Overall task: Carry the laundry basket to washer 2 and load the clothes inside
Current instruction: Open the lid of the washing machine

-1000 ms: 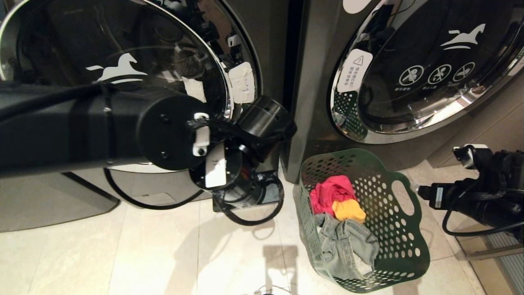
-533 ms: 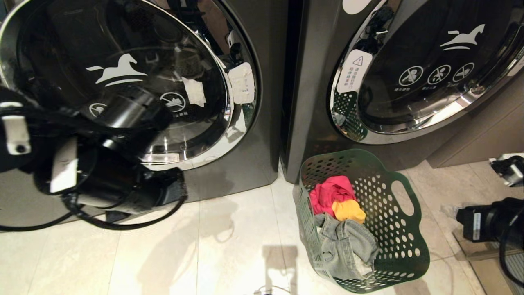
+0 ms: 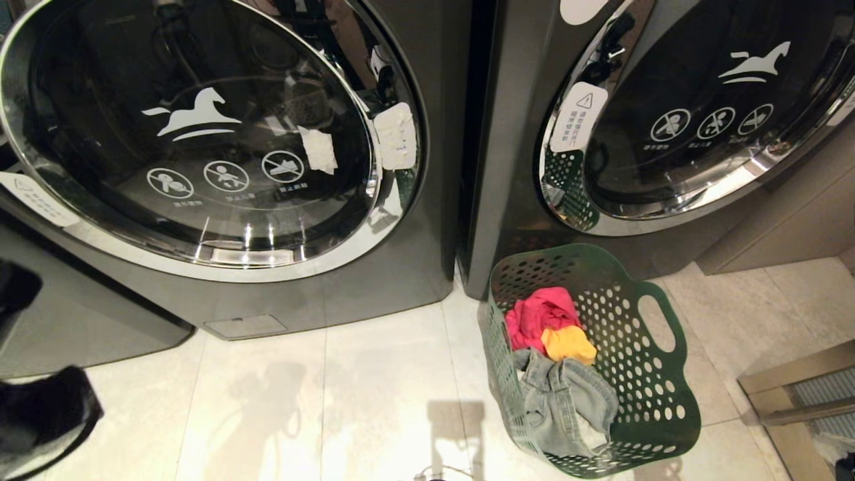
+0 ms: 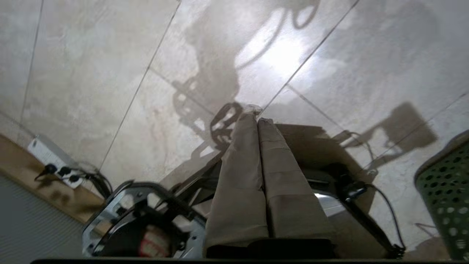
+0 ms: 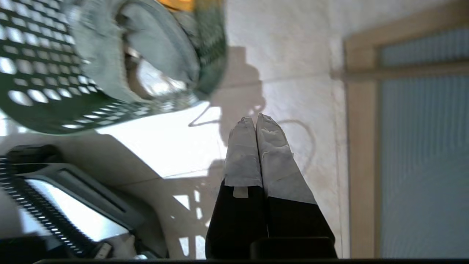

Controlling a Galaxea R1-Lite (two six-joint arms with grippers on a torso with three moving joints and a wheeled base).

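My laundry basket (image 3: 591, 361) sits lower right of the head view, on the floor before the right-hand washer (image 3: 674, 113), clothes (image 3: 558, 374) unloaded, both doors closed; no numeral shows. My left gripper (image 4: 255, 116) and right gripper (image 5: 255, 119) are pinched empty. Both arms have withdrawn since a second ago.

Dark green perforated plastic laundry basket (image 3: 658, 394) stands upright on the floor, cut-out handle on its right wall, touching the foot of the right-hand washer. Holds pink, yellow and denim clothes.
Dark grey front-load washer (image 3: 507, 133), chrome-ringed glass door shut; numeral not visible.
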